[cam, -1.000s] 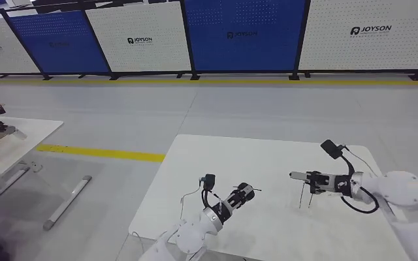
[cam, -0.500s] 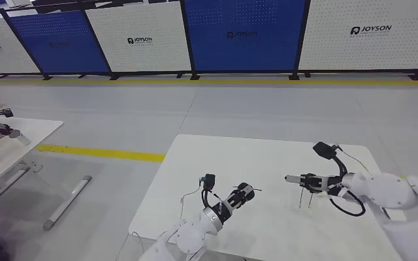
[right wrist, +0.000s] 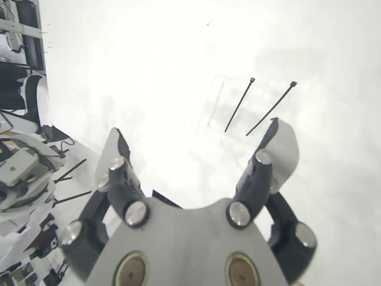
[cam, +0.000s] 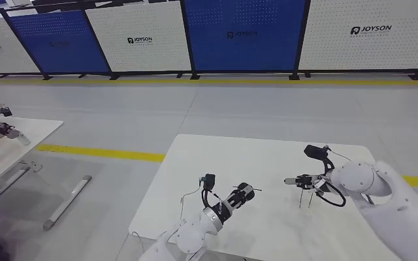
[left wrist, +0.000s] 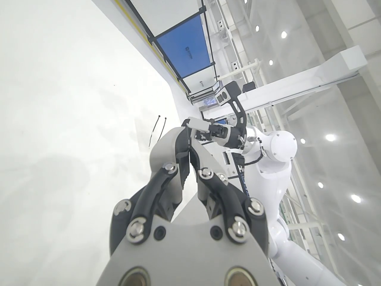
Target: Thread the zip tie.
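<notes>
Two loose black zip ties (cam: 305, 196) lie side by side on the white table (cam: 215, 156), toward its right side. My right gripper (cam: 290, 181) hovers well above them, open, with nothing between its fingers; its wrist view shows the ties (right wrist: 239, 105) just beyond the fingertips of the gripper (right wrist: 198, 127). My left gripper (cam: 243, 193) sits near the table's front middle, shut on a third black zip tie (right wrist: 71, 168) whose thin ends stick out sideways. In the left wrist view the gripper (left wrist: 187, 138) has its pads pressed together, and the right gripper (left wrist: 196, 124) shows behind it.
The table's front edge runs close under the left arm. Another white table (cam: 19, 134) stands far left across the floor. Blue and white partition panels (cam: 241, 32) line the back of the room.
The right arm has swung leftward, bringing its open gripper a little closer to the left gripper and lower over the two loose ties. The left arm has stayed still.
</notes>
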